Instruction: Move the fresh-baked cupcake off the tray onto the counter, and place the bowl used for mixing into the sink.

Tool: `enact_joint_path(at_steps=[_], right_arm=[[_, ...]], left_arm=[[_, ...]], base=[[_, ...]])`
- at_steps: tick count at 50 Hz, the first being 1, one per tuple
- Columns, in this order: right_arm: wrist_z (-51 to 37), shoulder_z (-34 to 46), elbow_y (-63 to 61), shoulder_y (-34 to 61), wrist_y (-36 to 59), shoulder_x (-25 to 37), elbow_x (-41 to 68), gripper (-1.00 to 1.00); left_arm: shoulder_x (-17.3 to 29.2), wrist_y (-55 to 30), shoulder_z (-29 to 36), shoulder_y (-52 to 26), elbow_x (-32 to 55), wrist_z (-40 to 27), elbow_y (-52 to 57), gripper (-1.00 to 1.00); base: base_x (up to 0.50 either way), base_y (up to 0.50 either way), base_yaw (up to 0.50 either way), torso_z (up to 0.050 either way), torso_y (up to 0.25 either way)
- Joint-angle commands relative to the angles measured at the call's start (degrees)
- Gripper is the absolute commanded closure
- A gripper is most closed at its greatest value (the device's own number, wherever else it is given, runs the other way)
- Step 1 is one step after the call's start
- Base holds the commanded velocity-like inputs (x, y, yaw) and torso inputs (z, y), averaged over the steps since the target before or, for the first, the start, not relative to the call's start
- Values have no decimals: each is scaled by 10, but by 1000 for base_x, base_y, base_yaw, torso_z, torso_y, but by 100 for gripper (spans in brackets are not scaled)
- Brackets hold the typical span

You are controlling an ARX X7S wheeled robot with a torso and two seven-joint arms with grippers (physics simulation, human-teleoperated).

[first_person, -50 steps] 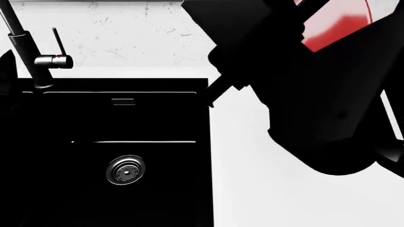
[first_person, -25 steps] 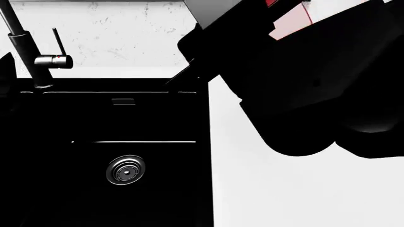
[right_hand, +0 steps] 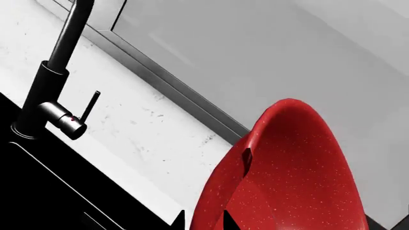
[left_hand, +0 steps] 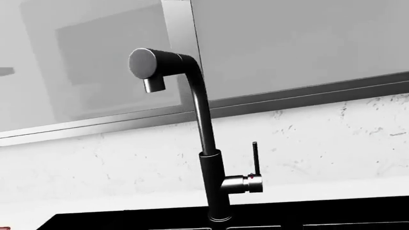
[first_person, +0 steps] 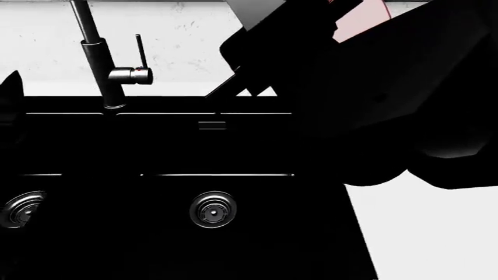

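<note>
The sink (first_person: 155,233), black with two silver drains (first_person: 211,209), fills the lower left and centre of the head view; the white counter (first_person: 435,233) shows at the lower right. The right arm (first_person: 374,116) covers the upper right of that view and carries the bowl (right_hand: 288,177), so the step in hand seems to be bringing the bowl to the sink. In the right wrist view the bowl stands on edge at the lower right of the frame, long axis running up the frame, red outside toward the camera. The right gripper (right_hand: 204,223) pinches its rim. I judge the next move calls for lowering the bowl over a basin, clear of the faucet (first_person: 109,64), before letting go. The left gripper is partly visible at the left edge of the head view.
</note>
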State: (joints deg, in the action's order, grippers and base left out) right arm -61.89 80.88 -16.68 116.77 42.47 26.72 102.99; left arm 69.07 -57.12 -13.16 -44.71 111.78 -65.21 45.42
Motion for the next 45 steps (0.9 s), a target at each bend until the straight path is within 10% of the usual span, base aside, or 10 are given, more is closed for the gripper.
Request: enact_joint_path(at_steps=[1, 28, 45], right_arm=[[47, -3, -5, 1, 14, 14, -9, 100], [31, -6, -22, 4, 26, 44, 5, 100], [47, 21, -2, 28, 91, 47, 26, 100]], left_arm=[[0, -3, -18, 17, 1, 3, 3, -100], [4, 1, -11, 12, 3, 2, 2, -100], [-9, -2, -10, 18, -15, 10, 1, -100]], base=[[0, 500, 0, 0, 0], [0, 500, 0, 0, 0], [0, 0, 0, 0, 1]])
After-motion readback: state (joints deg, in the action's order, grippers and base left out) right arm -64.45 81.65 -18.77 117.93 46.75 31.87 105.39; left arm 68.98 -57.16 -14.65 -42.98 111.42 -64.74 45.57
